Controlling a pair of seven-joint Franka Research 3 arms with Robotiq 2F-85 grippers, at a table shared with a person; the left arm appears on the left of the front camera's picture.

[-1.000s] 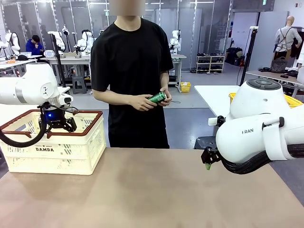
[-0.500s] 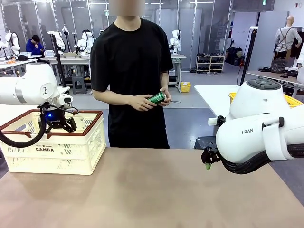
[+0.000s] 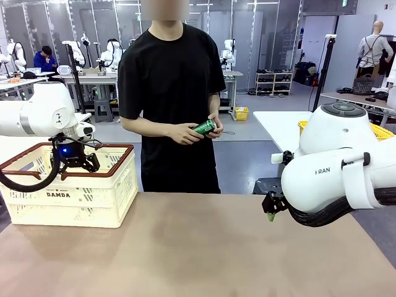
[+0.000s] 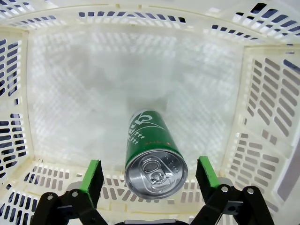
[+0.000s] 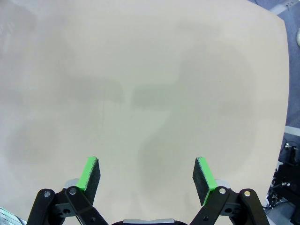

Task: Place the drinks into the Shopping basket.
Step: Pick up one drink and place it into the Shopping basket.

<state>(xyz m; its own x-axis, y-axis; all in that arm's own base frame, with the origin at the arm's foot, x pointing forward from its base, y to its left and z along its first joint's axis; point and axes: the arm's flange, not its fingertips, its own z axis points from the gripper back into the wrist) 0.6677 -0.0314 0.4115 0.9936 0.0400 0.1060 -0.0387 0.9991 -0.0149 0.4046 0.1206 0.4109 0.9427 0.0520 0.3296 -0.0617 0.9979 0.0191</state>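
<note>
A green can (image 4: 152, 150) with a silver top stands inside the cream-white Shopping basket (image 4: 262, 93), its top facing the left wrist camera. My left gripper (image 4: 150, 171) hangs open above it, and the green pads (image 4: 93, 176) stand clear of the can on both sides. From the front, this gripper (image 3: 74, 162) sits just inside the brown-red rim of the basket (image 3: 68, 198) at the table's left. A person behind the table holds another green can (image 3: 205, 128) in both hands. My right gripper (image 3: 271, 213) hovers open over the bare tabletop (image 5: 150, 84) with nothing between its fingers (image 5: 205, 180).
The brown table (image 3: 198, 247) stretches from the basket to its right edge. A yellow mesh basket (image 3: 380, 131) sits on another table behind my right arm. The person stands at the far edge, near the middle.
</note>
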